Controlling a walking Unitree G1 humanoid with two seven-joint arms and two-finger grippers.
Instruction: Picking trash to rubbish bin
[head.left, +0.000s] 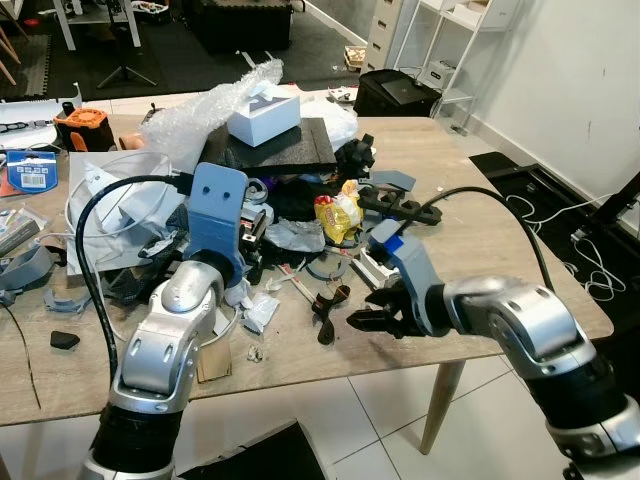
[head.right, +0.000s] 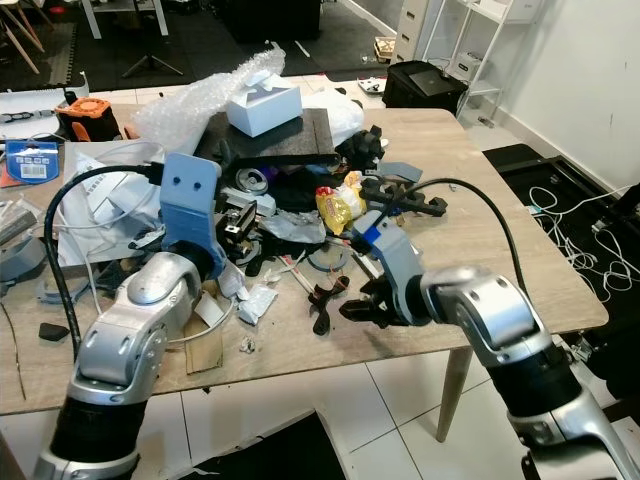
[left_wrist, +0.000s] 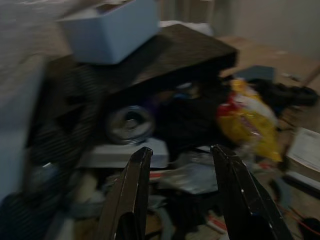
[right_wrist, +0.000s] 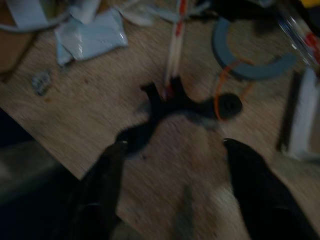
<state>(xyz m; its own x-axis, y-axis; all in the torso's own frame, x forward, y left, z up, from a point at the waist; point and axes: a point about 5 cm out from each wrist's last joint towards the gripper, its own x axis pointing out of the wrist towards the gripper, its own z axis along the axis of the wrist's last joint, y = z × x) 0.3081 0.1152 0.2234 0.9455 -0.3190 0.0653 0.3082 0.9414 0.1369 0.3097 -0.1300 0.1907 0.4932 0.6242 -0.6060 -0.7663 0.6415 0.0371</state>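
Right hand (head.left: 372, 318) poised, fingers spread and empty, beside the black scrap (head.left: 330, 310).
The scrap lies at the counter's (head.left: 500, 240) 6 o'clock edge; looks light and stiff, best pinched mid-length. Left hand (left_wrist: 180, 200) gapes, empty.

Both eye views look forward and down from the head onto the cluttered wooden table (head.left: 500, 240), sharing the yellow snack bag (head.left: 338, 215) at frame centre; the left wrist view sits close to that bag (left_wrist: 250, 125); the right wrist view faces bare tabletop near the black scrap (right_wrist: 170, 107).
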